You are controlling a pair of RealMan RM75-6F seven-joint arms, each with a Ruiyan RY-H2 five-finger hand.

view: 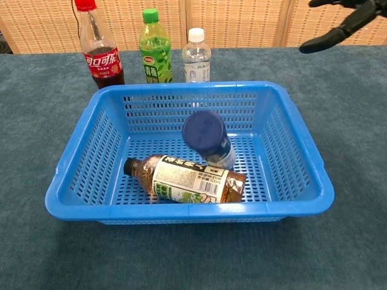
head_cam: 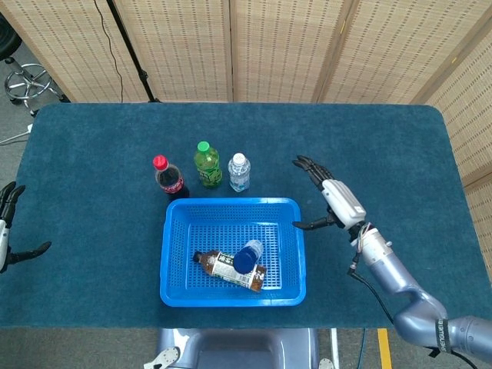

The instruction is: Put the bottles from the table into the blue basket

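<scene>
The blue basket (head_cam: 178, 290) (view: 78, 202) holds a brown tea bottle (head_cam: 224, 267) (view: 181, 179) lying on its side. A blue-capped bottle (head_cam: 247, 256) (view: 208, 140) leans on it, cap toward the front. Behind the basket stand a cola bottle (head_cam: 168, 177) (view: 100, 54), a green bottle (head_cam: 207, 165) (view: 155, 51) and a small water bottle (head_cam: 239, 172) (view: 197, 56). My right hand (head_cam: 332, 198) (view: 338, 24) hovers right of the basket, fingers spread, holding nothing. At the table's left edge, my left hand (head_cam: 8, 231) is open.
Wicker screens (head_cam: 269, 46) stand behind the dark blue table (head_cam: 384, 154). A stool (head_cam: 27, 81) sits on the floor at the far left.
</scene>
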